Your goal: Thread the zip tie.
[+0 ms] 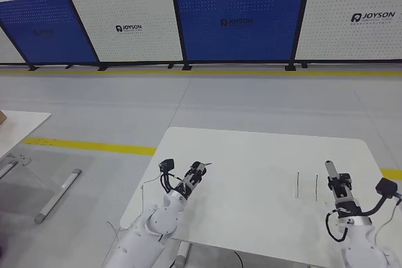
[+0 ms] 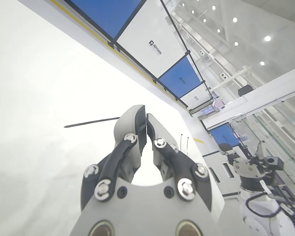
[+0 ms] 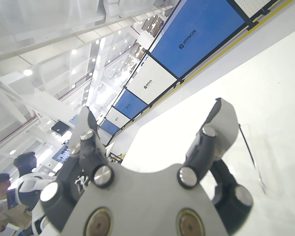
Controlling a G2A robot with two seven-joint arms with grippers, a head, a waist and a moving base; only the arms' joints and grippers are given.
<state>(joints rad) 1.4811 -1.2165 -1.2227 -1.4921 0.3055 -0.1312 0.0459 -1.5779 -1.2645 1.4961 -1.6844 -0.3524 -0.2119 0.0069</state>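
thread the zip tie: the main risk from here, by the look of it, lies in the thin strap itself. the zip tie (image 2: 92, 123) is pinched near one end in the left gripper (image 2: 146, 121), and its long pointed tail sticks out sideways, unsupported. a strap that slender may sag, twist or slide between the pads if the arm swings, and the tip would then miss the small head slot. where the head of the tie sits cannot be told, since the fingers hide that end. a second hazard is the free arm: the right gripper (image 3: 152, 108) has its fingers spread wide with nothing between them, and it would have to close on a very narrow target. a grip placed off line could bend the strap or knock it out of the other gripper. the loose zip ties (image 1: 298, 185) lying side by side on the white table (image 1: 254, 221) could also be brushed out of place by that arm, which sits just beside them

pose, seen from above: the left gripper is at about 9 o'clock from the table's centre, fingers pressed tight together on the tie and pointing toward 1 o'clock. the right gripper sits at about 3 o'clock, pointing to 12 o'clock, well apart from the left, with the loose ties just to its 9 o'clock side
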